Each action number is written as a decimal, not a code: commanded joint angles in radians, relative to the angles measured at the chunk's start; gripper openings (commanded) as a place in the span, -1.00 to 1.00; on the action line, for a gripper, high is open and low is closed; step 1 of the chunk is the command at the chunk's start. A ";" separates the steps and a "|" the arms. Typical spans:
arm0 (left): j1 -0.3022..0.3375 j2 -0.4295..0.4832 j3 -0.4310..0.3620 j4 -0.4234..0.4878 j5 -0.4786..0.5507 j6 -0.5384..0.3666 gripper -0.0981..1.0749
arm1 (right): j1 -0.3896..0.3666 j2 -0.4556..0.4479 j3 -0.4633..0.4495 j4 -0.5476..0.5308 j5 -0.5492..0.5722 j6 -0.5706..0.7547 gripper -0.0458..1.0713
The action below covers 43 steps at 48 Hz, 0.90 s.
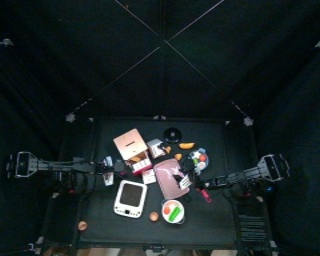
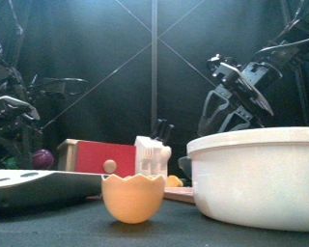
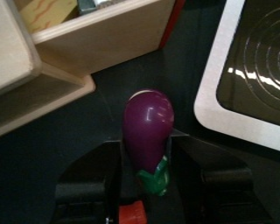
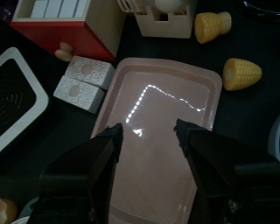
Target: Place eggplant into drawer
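Above the black desk point(image 3: 38, 149), my left gripper point(image 3: 149, 171) is closed around the glossy purple eggplant point(image 3: 149, 127); my right gripper point(image 4: 149, 144) hovers open over the pink tray point(image 4: 166, 122).

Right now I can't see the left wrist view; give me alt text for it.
A purple eggplant with a green stem is held above the black table between the left gripper's closed jaws. A wooden drawer unit lies beyond it and a white scale to one side.

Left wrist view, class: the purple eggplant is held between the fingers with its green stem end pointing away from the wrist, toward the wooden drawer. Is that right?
Not quite. In the left wrist view the eggplant is held between the left gripper's fingers, but its green stem end points back toward the wrist; the rounded purple end faces the wooden drawer.
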 commanded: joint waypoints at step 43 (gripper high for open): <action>0.060 0.133 -0.368 -0.084 0.061 -0.002 0.15 | -0.005 -0.012 0.008 0.002 0.005 0.000 0.63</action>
